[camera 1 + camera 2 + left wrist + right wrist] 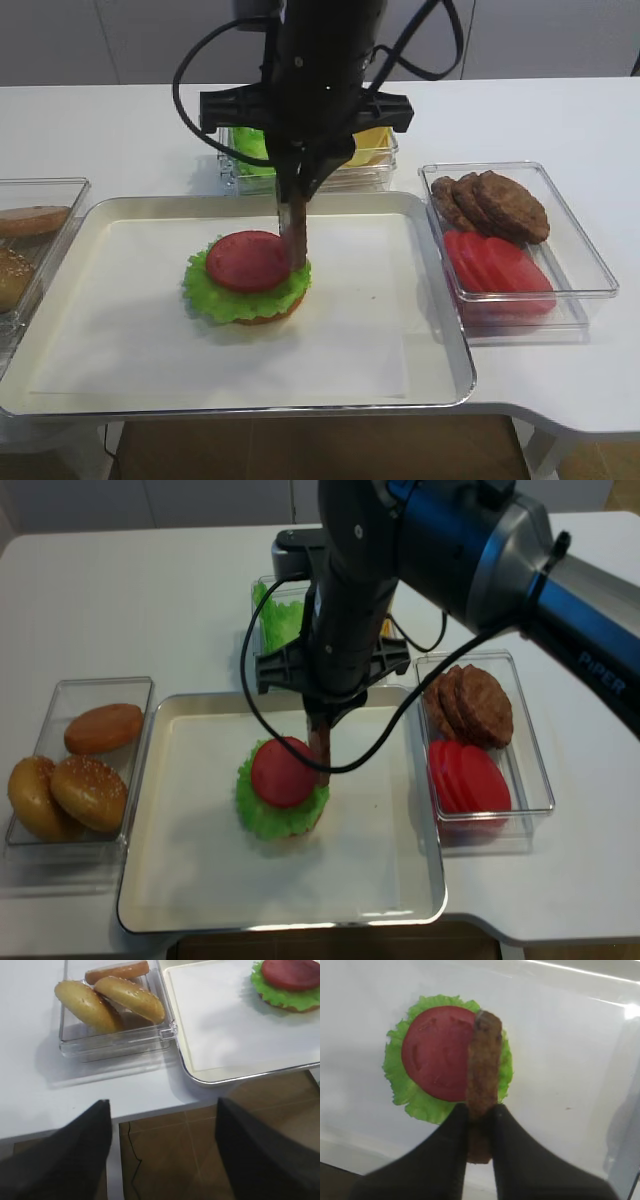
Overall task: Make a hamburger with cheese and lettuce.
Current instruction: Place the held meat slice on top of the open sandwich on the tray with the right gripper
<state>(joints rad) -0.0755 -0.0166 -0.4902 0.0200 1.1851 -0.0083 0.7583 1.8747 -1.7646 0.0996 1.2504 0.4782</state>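
A: Right gripper [480,1112] status?

B: Clamped on a brown patty [483,1067], held on edge, hanging straight down from the jaws. Its long axis runs vertical in the overhead views.

A: Where's the hamburger [247,277]?

B: Left-centre of the tray [420,360]. Bun base, lettuce [407,1092], tomato slice [437,1052] on top. No cheese on it yet.

A: Patty relative to the stack?

B: Lower edge is at the stack's right rim, touching or just above the tomato's right side (can't tell contact from these views). So the stack's centre lies to the left of the patty, not directly under it.

A: So a shift left plus a tilt flat before release?

B: That's my read. Dropped on edge here, it likely tips off the right side onto the tray.

A: Left gripper [162,1125]?

B: Spread wide, empty, hanging past the table's front edge near the bun box [117,1035]. Well apart from the stack; the right arm is the near one.

A: Cheese [372,143]?

B: In the back box, behind the arm, mostly hidden.
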